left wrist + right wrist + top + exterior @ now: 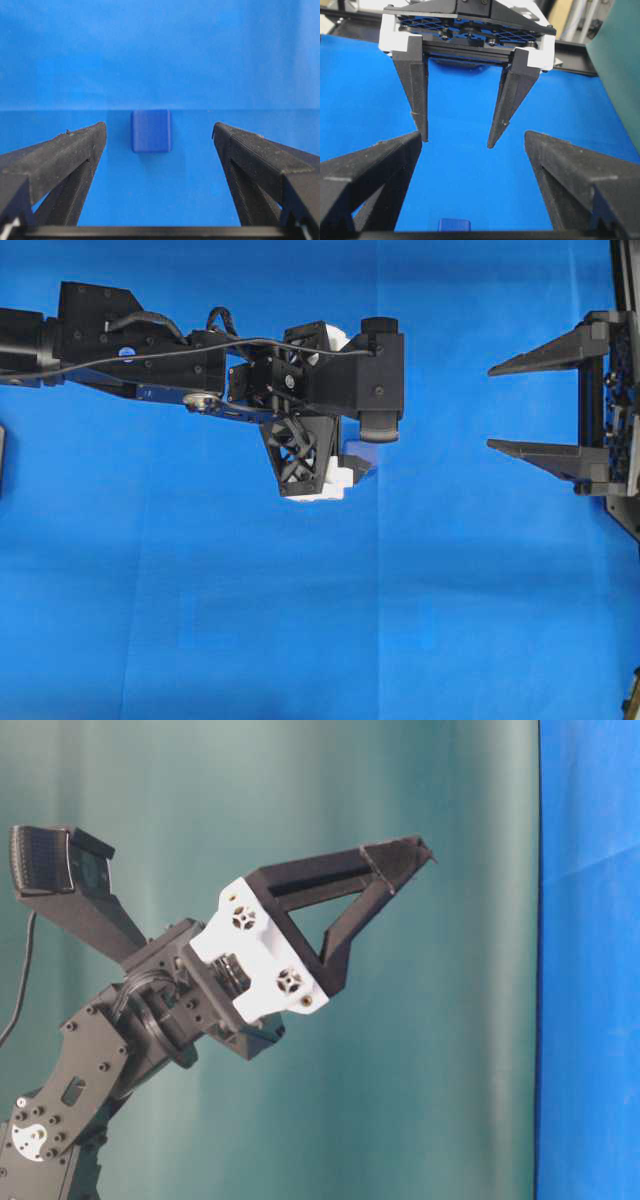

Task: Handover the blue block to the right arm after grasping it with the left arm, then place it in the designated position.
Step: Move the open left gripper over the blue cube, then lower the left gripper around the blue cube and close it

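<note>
The blue block (151, 130) lies flat on the blue cloth (160, 50) – a cube, no long axis, one face square to the left gripper (159, 131). That gripper hangs above it, jaws wide, holding nothing. The right gripper (495, 408) is also wide open and empty. No writing is readable.

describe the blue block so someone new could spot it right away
Start from the blue cloth covering the table. In the left wrist view, look between the open left pincer's two black fingers: the blue block lies there untouched. It is a small cube with rounded edges, a shade darker than the cloth.
</note>
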Motion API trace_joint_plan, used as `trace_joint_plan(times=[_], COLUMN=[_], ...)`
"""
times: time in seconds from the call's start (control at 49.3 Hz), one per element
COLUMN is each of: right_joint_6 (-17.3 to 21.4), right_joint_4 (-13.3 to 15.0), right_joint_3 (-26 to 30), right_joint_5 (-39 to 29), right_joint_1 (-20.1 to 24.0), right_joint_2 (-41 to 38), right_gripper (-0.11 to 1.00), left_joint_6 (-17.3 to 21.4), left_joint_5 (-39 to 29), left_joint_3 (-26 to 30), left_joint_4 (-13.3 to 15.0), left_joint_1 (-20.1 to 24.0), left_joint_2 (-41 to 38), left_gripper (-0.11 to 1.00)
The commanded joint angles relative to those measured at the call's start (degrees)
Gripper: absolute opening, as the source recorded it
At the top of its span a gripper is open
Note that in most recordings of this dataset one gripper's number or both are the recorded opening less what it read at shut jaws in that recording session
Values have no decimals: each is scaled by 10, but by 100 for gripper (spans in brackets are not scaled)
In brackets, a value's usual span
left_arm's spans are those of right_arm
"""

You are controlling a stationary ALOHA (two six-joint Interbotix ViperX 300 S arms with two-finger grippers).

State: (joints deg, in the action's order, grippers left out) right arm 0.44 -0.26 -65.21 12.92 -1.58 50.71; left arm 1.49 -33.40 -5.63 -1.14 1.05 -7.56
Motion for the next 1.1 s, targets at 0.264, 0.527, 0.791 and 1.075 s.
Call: trace_joint_plan(times=[0.264, 0.527, 0.791, 1.075], right_joint_6=[0, 0, 0, 0], right_joint_4=[-3, -3, -2, -3], right_joint_3=[10, 10, 8, 7], right_joint_5=[3, 3, 5, 4], right_joint_1=[-1, -1, -1, -1], right_joint_2=[-4, -5, -11, -14], right_gripper=[97, 97, 97, 97], left_joint_6=[1, -2, -5, -11], left_joint_5=[6, 64, 145, 165], left_joint_3=[11, -25, -77, -76], left_joint_4=[-1, -1, -1, 0], left_joint_1=[1, 2, 8, 9], left_joint_2=[9, 6, -1, -58], left_gripper=[92, 92, 91, 92])
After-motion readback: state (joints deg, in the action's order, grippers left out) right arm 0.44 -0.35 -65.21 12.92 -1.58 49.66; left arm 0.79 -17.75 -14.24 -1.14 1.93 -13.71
